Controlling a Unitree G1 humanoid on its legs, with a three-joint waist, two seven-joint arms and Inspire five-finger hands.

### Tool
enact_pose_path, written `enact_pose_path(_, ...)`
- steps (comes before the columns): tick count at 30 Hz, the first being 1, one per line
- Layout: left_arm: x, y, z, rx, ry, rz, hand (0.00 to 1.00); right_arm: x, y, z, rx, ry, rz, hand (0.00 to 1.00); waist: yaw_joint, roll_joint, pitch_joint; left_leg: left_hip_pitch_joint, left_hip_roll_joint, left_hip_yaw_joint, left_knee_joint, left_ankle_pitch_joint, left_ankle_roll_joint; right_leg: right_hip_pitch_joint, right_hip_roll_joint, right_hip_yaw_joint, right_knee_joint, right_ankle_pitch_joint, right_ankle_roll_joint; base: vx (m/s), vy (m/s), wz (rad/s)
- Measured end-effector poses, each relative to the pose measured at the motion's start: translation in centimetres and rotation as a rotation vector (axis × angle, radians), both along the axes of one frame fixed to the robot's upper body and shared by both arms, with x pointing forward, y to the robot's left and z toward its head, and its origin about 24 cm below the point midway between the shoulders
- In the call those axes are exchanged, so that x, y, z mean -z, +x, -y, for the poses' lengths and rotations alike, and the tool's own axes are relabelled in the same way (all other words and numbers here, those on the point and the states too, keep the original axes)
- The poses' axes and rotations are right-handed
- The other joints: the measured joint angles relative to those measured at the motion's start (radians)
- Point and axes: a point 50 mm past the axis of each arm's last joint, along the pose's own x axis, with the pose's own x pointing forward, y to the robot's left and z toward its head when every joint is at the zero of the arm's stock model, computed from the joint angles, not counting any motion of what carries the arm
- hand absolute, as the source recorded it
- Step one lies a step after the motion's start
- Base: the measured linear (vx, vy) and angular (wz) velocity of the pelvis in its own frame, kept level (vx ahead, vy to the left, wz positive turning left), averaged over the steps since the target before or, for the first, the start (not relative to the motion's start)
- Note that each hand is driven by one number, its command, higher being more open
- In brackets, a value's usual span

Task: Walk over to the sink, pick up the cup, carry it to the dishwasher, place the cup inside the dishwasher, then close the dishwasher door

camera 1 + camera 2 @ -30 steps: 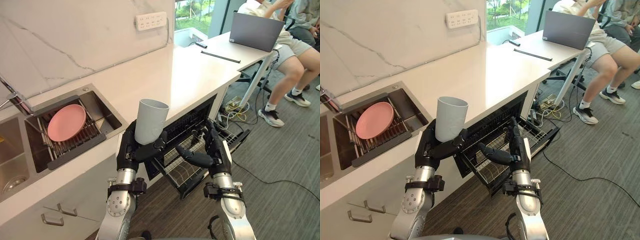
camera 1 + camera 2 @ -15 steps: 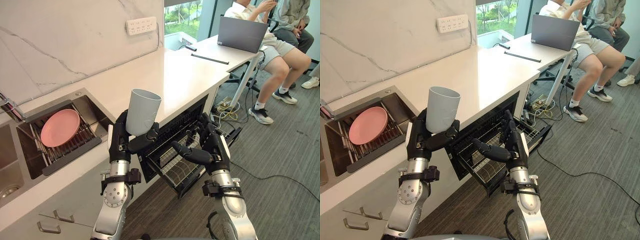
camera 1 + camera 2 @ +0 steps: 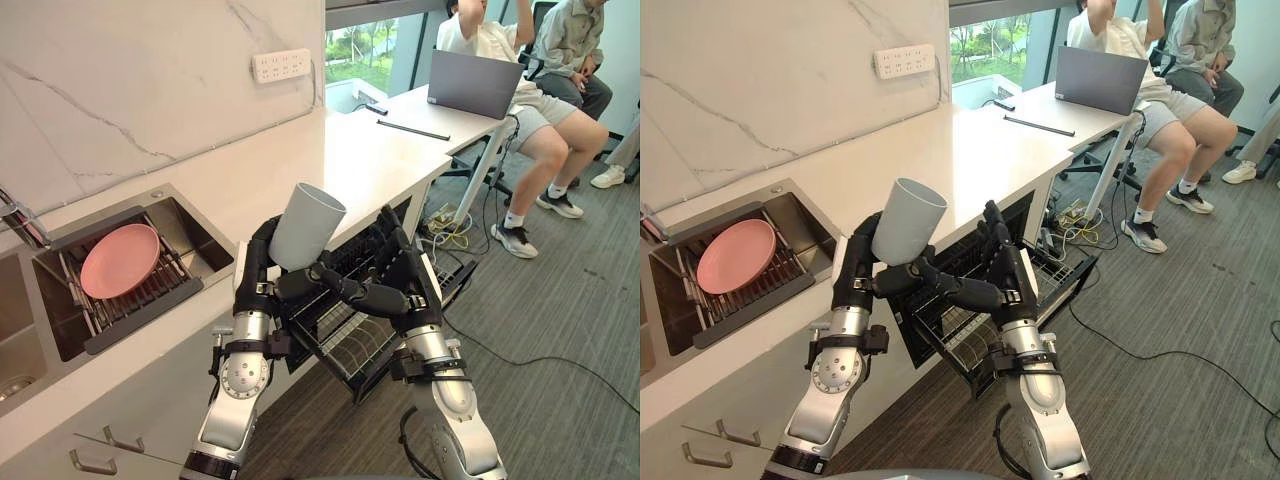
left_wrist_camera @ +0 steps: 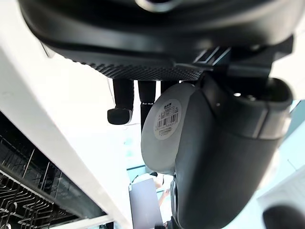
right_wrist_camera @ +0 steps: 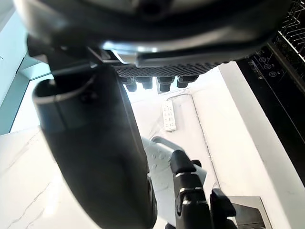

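Left robot hand (image 3: 258, 282) has its fingers and thumb curled round the bottom of the cup (image 3: 305, 228). It holds the grey cup up in the air. The cup leans to the right, and its open mouth points up and away. It is above the near edge of the white tabletop (image 3: 370, 165), over the left part of the open dishwasher (image 3: 350, 255). In the left wrist view, a round sticker (image 4: 167, 119) shows on the cup's bottom, with the thumb lying across the cup beside it.

The right robot hand (image 3: 405, 290) is just to the right of the cup and a bit lower. Its fingers are stretched out and it holds nothing. Its thumb reaches left, toward the left robot hand under the cup. I cannot tell if they touch.

Under both robot hands, the dishwasher's wire rack (image 3: 355, 345) is pulled out over the floor.

On the left is the sink (image 3: 195, 225). A pink plate (image 3: 120, 260) rests on a dark rack inside it. A white plug strip (image 3: 280, 65) is on the wall behind the tabletop. Far to the right, a grey laptop (image 3: 475, 85) and a thin black stick (image 3: 412, 130) lie on the tabletop. People (image 3: 520, 100) sit on chairs past the laptop.
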Motion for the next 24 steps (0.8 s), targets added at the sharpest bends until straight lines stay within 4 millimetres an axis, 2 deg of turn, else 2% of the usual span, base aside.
enact_pose_path(8, 0.3, -0.4, 1.9, 0.071, 0.034, -0.005, 0.0, -0.6, 0.3, -0.9, -0.043, 0.044, 0.018, 1.0, -0.004, -0.004, -0.005, 0.0, -0.001, -0.001, -0.017, 0.009, 0.002, -0.006, -0.001, -0.001, -0.001, 0.0, 0.001, 0.0, 0.0, 0.0)
enact_pose_path(24, 0.8, -0.7, 3.1, 0.069, 0.031, -0.017, 0.0, 0.3, 0.3, -1.0, -0.026, 0.126, -0.038, 1.0, -0.013, -0.004, -0.021, 0.0, -0.003, -0.013, -0.034, 0.027, 0.002, -0.011, 0.0, -0.012, 0.0, 0.001, 0.001, 0.0, -0.002, 0.0)
